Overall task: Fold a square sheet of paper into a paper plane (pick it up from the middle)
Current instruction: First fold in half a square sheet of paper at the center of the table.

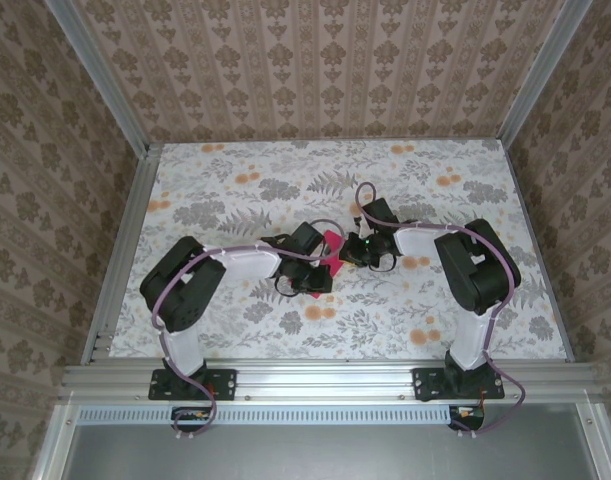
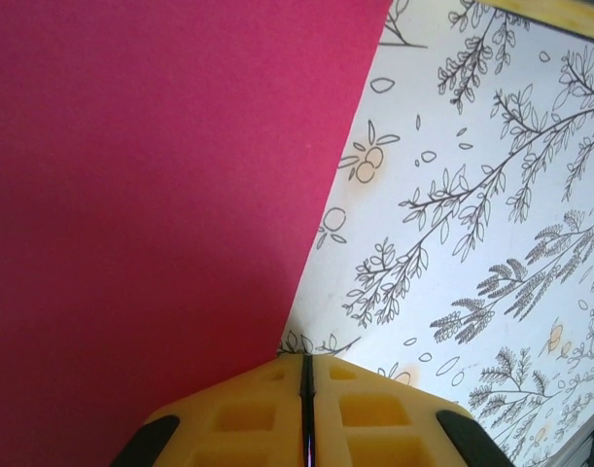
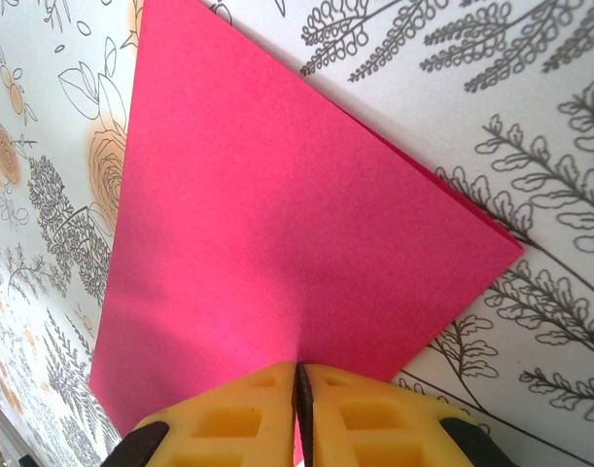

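Observation:
The square sheet of paper (image 1: 332,240) is bright magenta pink and lies on the middle of the table between both grippers. In the right wrist view the paper (image 3: 277,224) is folded over, with two layers showing along its right edge. My right gripper (image 3: 298,366) is nearly shut at its near edge, and pink shows in the slit between the yellow pads. In the left wrist view the paper (image 2: 160,195) covers the left half. My left gripper (image 2: 306,358) is nearly shut, with a thin pink line in its gap. From above, the left gripper (image 1: 323,264) and right gripper (image 1: 348,250) nearly meet. The paper plane is out of view.
The floral-print table (image 1: 285,170) is bordered by aluminium rails at the left (image 1: 125,240), right (image 1: 533,240) and near edge (image 1: 315,372). Patterned walls (image 1: 315,60) close in the back and sides. Both arm bases stand at the near rail.

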Motion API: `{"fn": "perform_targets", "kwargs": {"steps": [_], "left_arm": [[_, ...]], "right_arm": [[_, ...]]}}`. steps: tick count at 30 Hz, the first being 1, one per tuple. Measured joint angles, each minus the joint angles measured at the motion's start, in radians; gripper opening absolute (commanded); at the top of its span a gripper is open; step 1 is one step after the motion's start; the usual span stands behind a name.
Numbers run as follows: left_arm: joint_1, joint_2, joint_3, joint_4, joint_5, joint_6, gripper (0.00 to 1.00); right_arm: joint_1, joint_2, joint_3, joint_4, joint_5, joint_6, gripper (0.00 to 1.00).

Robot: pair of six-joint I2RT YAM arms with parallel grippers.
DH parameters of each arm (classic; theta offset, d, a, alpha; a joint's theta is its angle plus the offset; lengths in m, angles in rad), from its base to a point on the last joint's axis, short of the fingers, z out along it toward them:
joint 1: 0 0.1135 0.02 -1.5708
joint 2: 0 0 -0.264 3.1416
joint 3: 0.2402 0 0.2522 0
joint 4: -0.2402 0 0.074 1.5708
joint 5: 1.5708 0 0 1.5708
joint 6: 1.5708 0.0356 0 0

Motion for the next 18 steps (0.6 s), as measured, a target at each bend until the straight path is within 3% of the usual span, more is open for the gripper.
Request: {"fn": "perform_targets", "kwargs": {"steps": [18], "left_arm": [[0.005,-0.072,-0.053,-0.027,0.008,0.010,0.11]], "right_arm": [[0.000,0.006,0.005,-0.001,0.000,-0.010,0.14]]}}
